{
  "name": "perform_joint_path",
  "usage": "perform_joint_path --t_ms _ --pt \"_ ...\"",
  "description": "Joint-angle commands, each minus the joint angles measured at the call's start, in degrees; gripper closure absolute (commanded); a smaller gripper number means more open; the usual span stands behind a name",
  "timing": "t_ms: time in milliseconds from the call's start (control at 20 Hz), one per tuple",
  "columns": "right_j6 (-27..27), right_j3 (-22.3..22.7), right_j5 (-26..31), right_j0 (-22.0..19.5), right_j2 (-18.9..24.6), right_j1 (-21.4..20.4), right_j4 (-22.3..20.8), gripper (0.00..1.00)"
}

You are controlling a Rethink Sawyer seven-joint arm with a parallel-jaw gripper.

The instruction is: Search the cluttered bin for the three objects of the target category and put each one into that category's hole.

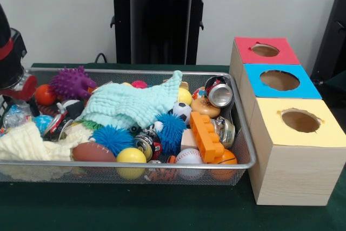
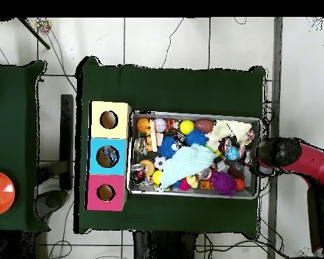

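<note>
a wire bin on the green table is heaped with toys: a mint cloth drapes over the middle, with balls, a crushed can and an orange brick around it. beside it stand red, blue and yellow boxes with holes. the arm hangs over the bin's end; i cannot tell the claw's state. no writing is readable.
</note>
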Motion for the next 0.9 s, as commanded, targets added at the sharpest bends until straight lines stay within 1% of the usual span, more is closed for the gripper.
perform_joint_path --t_ms 50,350,400,600,700,750,900 --pt "-9.04 1.19 -16.83 -5.67 0.84 8.82 -6.53 0.00" --pt "-7.78 0.68 -18.62 -6.50 2.08 9.67 -7.14 0.00" --pt "-6.85 0.67 -19.03 -6.56 2.15 9.63 -7.47 1.00" --pt "-7.16 1.10 -20.00 -7.44 2.82 9.77 -6.71 1.00" --pt "-5.85 2.03 -21.44 -8.44 3.72 9.79 -5.28 1.00" --pt "-5.52 2.72 -22.71 -8.76 4.06 9.51 -5.31 1.00" --pt "-5.64 4.05 -23.61 -9.53 5.07 8.68 -5.39 1.00"
